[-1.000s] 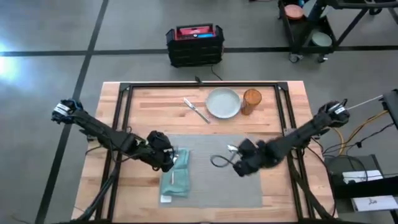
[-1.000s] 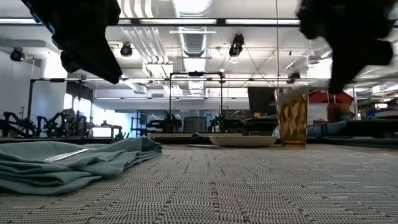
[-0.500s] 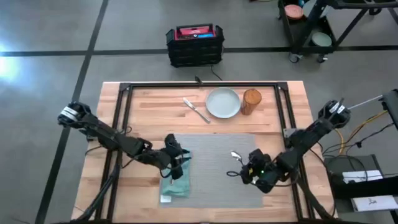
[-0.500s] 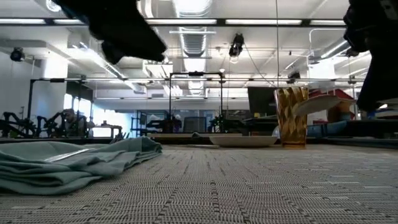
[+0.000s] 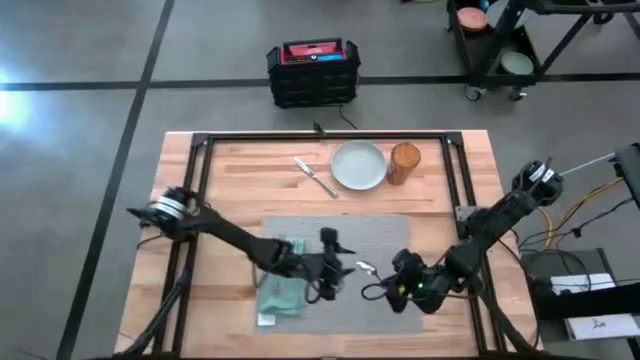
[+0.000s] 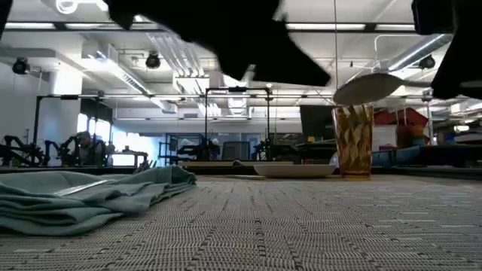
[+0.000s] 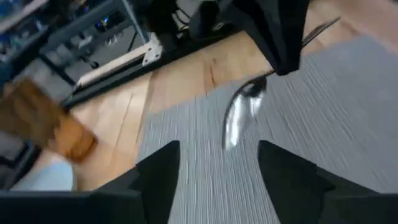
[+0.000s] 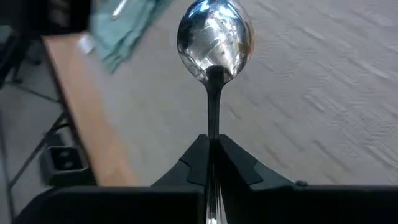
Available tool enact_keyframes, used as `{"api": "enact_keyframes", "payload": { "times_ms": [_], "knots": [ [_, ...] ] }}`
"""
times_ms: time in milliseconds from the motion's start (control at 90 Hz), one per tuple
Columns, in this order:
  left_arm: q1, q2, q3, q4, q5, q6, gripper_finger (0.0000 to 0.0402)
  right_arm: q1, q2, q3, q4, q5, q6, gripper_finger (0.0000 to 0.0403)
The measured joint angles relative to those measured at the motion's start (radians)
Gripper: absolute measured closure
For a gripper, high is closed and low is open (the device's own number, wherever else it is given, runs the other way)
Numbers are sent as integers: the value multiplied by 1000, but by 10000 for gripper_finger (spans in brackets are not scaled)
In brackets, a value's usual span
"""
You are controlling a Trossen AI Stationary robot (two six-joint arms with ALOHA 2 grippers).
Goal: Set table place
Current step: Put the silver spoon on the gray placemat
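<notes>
A silver spoon (image 8: 214, 40) hangs in the air over the grey placemat (image 5: 380, 235), with my right gripper (image 8: 213, 152) shut on it near the mat's near right part (image 5: 388, 288). In the low view the spoon's bowl (image 6: 369, 86) floats above the amber glass (image 6: 352, 143). My left gripper (image 5: 340, 268) stands open just left of the spoon; in its wrist view the bowl (image 7: 242, 115) lies beyond its fingers (image 7: 158, 180), untouched. A teal napkin (image 5: 280, 290) lies bunched on the mat's left part. My right gripper pinches the spoon's handle (image 8: 213, 124) between its two fingers, which lie along the handle. The bowl sticks out past the fingertips toward the table's left. The spoon is lifted clear of the placemat and roughly level.
At the far side of the table stand a pale plate (image 5: 359, 165) and the amber glass (image 5: 404, 162), with a knife (image 5: 315, 178) to their left. A black metal frame (image 5: 320, 140) runs over the table. A black crate (image 5: 313, 72) sits on the floor beyond.
My left gripper has left the napkin and swept toward the table's right along the placemat, up to the spoon. My right gripper has carried the spoon toward the table's near edge and a little left, keeping it clear of the mat.
</notes>
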Motion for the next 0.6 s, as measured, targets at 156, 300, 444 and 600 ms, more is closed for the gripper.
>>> {"api": "enact_keyframes", "payload": {
  "times_ms": [156, 300, 444, 600],
  "knots": [
    [7, 79, 167, -200, 0, 9, 179, 11, -6, 0, 40, -6, -26, 400],
    [7, 96, 218, -240, 2, 22, 199, 17, -8, 0, 51, -14, -32, 400],
    [8, 89, 223, -240, 2, 16, 248, 15, -8, 1, 51, -18, -44, 400],
    [9, 88, 228, -242, 50, 10, 324, 14, -8, 1, 50, -17, -47, 396]
  ]
}}
